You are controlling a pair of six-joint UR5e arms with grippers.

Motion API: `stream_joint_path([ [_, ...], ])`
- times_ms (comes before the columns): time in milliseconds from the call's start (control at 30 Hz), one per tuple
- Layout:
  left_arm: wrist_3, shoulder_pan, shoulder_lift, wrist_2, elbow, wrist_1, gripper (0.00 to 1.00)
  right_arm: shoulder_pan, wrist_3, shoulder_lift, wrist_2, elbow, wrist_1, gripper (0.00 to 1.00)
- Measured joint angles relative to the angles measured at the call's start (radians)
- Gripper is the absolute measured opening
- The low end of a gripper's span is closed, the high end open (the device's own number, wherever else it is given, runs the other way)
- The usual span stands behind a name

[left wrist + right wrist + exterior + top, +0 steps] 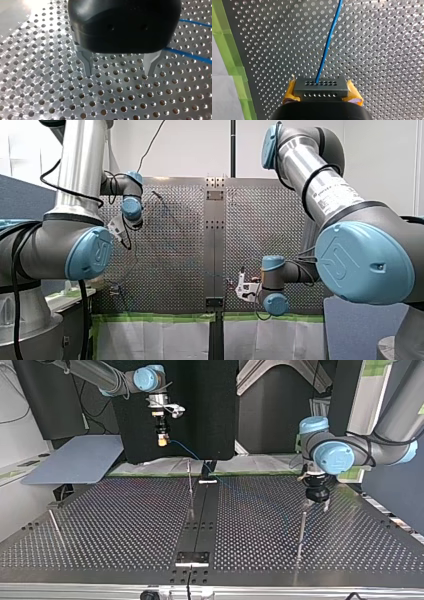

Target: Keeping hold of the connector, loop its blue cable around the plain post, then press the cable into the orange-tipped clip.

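Right gripper [321,84] pinching the dark rectangular connector block [322,90], good spot; thin blue cable [328,42] looks light, floppy. Left gripper [120,68] wide open, empty.

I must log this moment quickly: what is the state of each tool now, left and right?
Left tool: open, holding nothing.
Right tool: closed on the connector of the blue cable.

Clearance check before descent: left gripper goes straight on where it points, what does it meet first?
Probably the bare perforated table: the left gripper points down at it, open, nothing between its fingers. The blue cable runs beside it, out of line. A post stands near in the top view; depth unclear.
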Motion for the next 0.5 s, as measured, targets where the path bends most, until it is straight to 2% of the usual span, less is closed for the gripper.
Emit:
stream_joint_path([
  [133, -0.001, 0.006, 0.000, -0.015, 0.000, 0.006, 1.00, 0.000, 0.001, 0.000, 0.000, 0.000, 0.000, 0.00],
  [233, -0.002, 0.004, 0.002, -0.008, -0.004, 0.005, 1.00, 0.000, 0.002, 0.000, 0.000, 0.000, 0.000, 0.00],
  [500, -0.014, -0.001, 0.047, 0.056, -0.060, 0.024, 1.00, -0.001, 0.003, 0.000, 0.000, 0.000, -0.002, 0.00],
])
